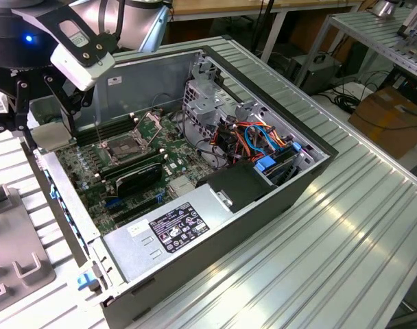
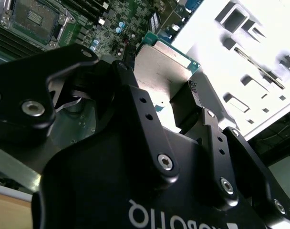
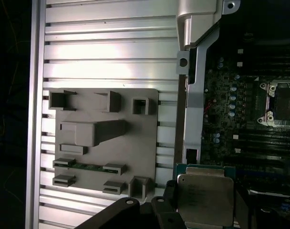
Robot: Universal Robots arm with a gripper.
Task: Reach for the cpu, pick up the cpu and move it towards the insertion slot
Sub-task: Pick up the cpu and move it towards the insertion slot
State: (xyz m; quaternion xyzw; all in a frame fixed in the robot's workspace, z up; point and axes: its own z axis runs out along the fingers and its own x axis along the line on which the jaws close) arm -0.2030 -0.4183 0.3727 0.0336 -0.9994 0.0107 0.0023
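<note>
Your black claw point(image 2: 176, 102) is closed on the small, flat, silver-faced square cpu point(image 2: 164, 67), pinching it by opposite edges so the metal face stays clear, as both wrist views show. You carry the chip point(image 3: 204, 200) in the air over the rim of the open grey computer case point(image 1: 263, 199), where the case meets the ribbed aluminium surface point(image 3: 107, 52). The grey moulded parts tray point(image 3: 104, 138) it likely came from lies on that surface, beside the case. The square, silver-framed insertion slot point(image 1: 123, 146) sits open on the green motherboard, near the claw but not beneath it, its dark centre point(image 3: 284, 102) bare to receive the chip.
</note>
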